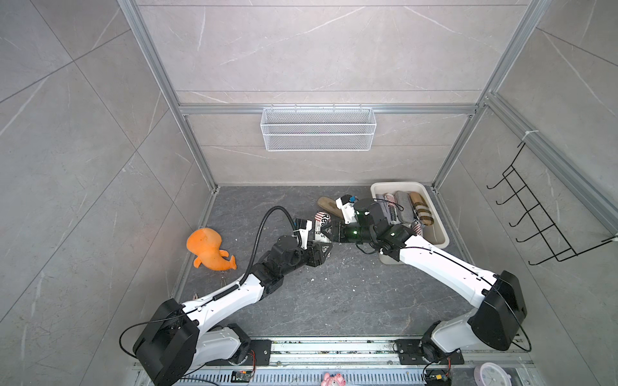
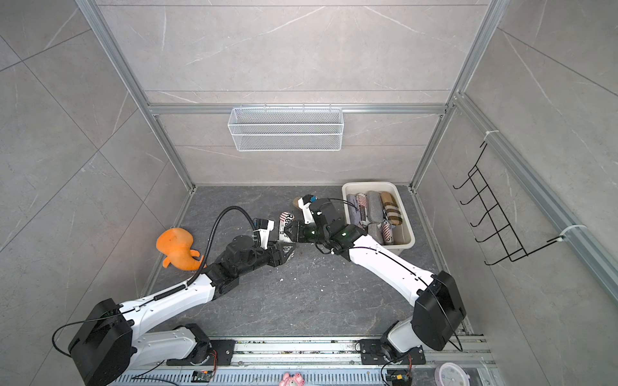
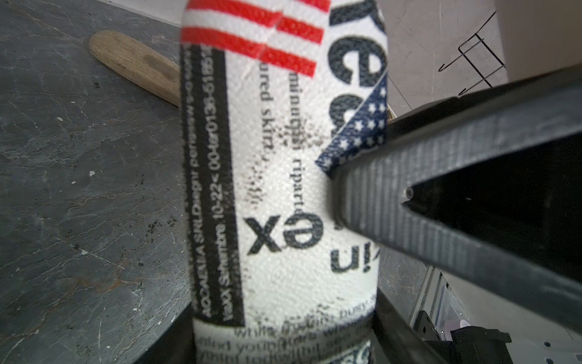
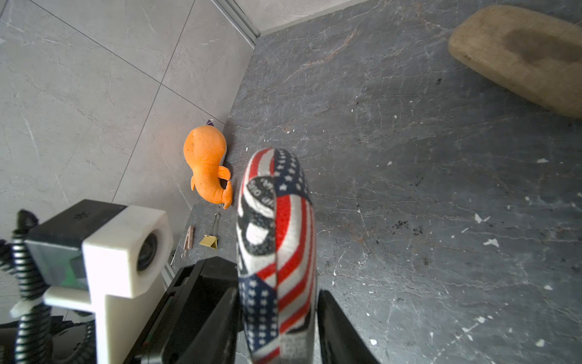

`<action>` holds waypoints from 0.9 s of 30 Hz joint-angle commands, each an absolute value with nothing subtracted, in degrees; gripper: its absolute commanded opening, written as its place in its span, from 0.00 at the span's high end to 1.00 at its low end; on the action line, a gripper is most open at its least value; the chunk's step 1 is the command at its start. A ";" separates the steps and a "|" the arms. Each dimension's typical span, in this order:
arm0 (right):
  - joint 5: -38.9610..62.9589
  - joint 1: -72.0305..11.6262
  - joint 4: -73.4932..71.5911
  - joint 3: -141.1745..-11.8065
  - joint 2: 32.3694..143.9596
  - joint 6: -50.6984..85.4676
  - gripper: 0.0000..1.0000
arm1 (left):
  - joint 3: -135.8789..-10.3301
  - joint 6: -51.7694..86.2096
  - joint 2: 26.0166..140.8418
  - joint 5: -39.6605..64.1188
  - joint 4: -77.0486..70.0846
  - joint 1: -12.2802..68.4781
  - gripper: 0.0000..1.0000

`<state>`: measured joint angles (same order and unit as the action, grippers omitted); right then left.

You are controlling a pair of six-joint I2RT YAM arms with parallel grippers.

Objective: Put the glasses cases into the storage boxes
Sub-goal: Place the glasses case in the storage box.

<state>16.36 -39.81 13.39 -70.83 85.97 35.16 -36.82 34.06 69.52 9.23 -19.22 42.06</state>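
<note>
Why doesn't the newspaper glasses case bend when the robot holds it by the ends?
The newspaper-print glasses case probably has a hard shell: it spans between the left gripper and right gripper without sagging. Its woven fabric cover looks rough, so it likely won't slip. Its rounded sides suggest it might rock if set on edge.

Coarse woven cloth covers the newspaper-print case (image 3: pixel 283 195); beside it, a tan burlap-textured case (image 3: pixel 135 64) lies on the matt, veined stone-look table (image 3: pixel 78 189).

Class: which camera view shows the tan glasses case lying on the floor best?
The right wrist view: the tan case is large and sharp, though cropped. The left wrist view shows one end; both top views show it small, part hidden by the right arm.
</note>
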 commanded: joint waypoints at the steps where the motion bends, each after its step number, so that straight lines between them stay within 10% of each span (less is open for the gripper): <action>1: 17.00 -40.44 12.91 -72.86 86.44 34.73 0.53 | -37.01 33.27 67.75 10.44 -23.28 42.21 0.41; 7: 16.50 -40.52 13.34 -73.37 86.14 34.27 0.67 | -37.00 33.11 67.88 10.37 -22.82 42.23 0.37; 15: 11.96 -40.52 16.87 -78.23 86.21 31.81 0.69 | -35.28 31.85 65.03 9.44 -19.95 42.19 0.03; 27: -6.37 -31.79 36.13 -90.23 83.99 19.68 0.69 | -27.67 31.00 48.29 -2.80 -7.73 42.14 0.02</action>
